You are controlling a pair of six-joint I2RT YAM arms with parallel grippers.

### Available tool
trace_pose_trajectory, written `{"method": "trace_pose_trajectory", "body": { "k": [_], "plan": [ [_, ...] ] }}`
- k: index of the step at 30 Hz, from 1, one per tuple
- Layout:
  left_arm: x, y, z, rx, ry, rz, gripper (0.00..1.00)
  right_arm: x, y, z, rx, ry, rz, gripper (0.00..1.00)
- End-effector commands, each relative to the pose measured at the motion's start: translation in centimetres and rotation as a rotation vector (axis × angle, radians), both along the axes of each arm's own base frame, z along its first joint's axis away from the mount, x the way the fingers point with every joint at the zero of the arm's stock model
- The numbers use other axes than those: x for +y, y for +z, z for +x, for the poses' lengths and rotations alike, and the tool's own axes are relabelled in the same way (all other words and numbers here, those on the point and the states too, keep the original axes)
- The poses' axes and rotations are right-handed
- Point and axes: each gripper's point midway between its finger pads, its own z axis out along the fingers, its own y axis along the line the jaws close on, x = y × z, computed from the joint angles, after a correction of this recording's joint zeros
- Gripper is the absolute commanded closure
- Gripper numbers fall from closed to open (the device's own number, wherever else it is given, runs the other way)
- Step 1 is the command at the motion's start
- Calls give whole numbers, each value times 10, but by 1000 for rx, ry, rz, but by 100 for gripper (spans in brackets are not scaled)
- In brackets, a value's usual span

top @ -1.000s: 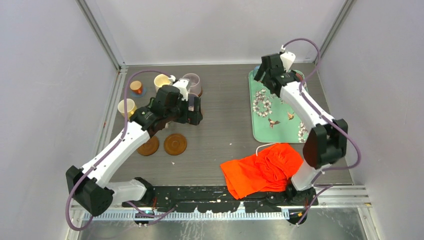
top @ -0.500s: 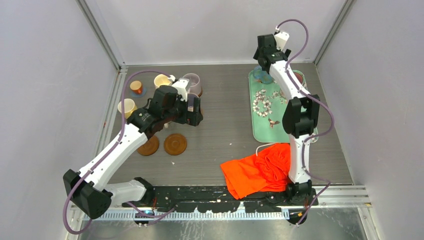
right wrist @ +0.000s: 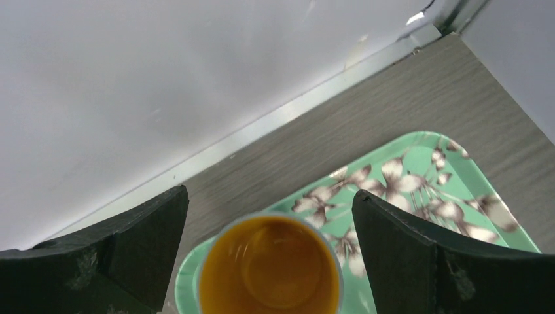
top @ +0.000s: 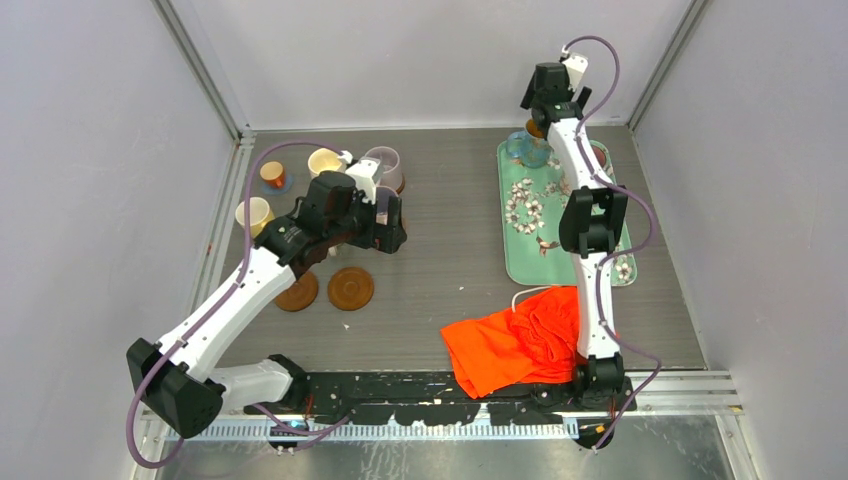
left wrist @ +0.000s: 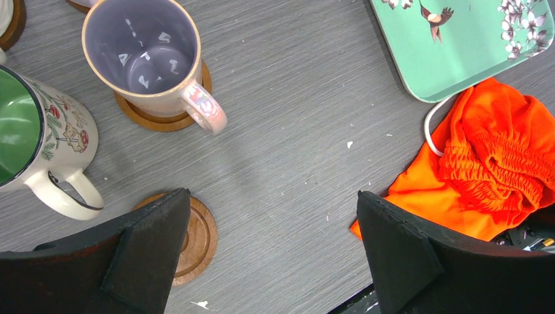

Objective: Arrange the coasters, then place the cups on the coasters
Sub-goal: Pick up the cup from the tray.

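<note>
Where the left gripper (left wrist: 271,206) hangs: jaws wide apart, empty, near a bare coaster (left wrist: 196,239)
Lilac mug (left wrist: 141,55): upright on a wooden coaster (left wrist: 147,118), farther out
Right gripper (right wrist: 268,196): jaws spread, empty, above the orange-lined cup (right wrist: 268,268) on the far tray (right wrist: 425,196)

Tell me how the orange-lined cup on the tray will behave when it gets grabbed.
The cup looks hard and glossy, so it is probably stiff but slippery once the open right gripper closes on it. It appears empty, so it is likely light. Standing upright on the smooth tray, it may slide rather than tip if nudged.
</note>
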Motion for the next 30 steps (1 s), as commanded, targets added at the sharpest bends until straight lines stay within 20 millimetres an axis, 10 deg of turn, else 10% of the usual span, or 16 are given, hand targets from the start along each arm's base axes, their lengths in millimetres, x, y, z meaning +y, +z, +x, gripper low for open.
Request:
{"method": "trace_pose_trajectory", "body": {
  "k": [1,30],
  "plan": [
    [-5,6,3,-31,-22,-17,0,10,24,25,-100,111,21,0],
    [-9,5,0,-18,-35,-43,0,55,-17,-36,231,344,-41,20]
  ]
}}
